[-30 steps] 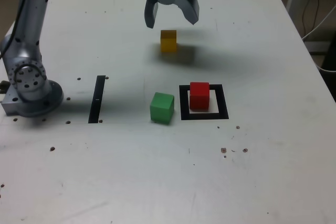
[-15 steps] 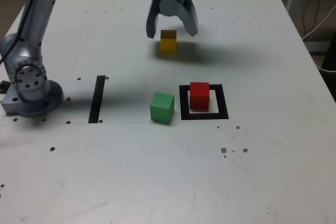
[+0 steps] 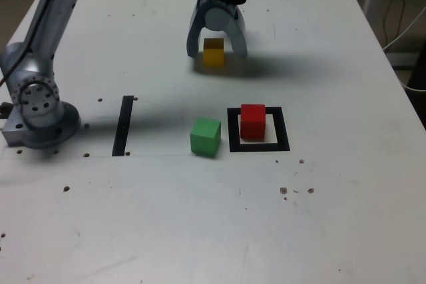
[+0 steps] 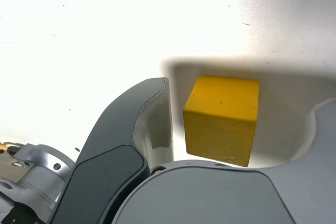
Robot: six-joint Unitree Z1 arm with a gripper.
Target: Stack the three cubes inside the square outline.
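Counter (image 3: pixel 346 217): white, scuffed and dotted with small dark specks, carrying everything here.
Arm (image 3: pixel 40 51): silver, its round base at the exterior view's left edge, reaching up and across toward the far middle of the counter.
Tool (image 3: pixel 216 49): lowered over the far middle, its two dark curved fingers (image 4: pixel 131 145) spread wide and straddling the yellow cube — one finger on either side, gaps showing in the wrist view, so nothing is clamped.
Square outline (image 3: pixel 259 145): thick black tape around a white centre, near the middle of the counter.
Black strip (image 3: pixel 123 125): straight and narrow, toward the exterior view's left of the square, well apart from it.
Green cube (image 3: pixel 205 136): on the counter just outside the square's left edge as the exterior view shows it.
Red cube (image 3: pixel 253 120): inside the square outline, toward its left side.
Yellow cube (image 3: pixel 213 53): flat on the counter between the tool's fingers — well apart from the square, farther back.
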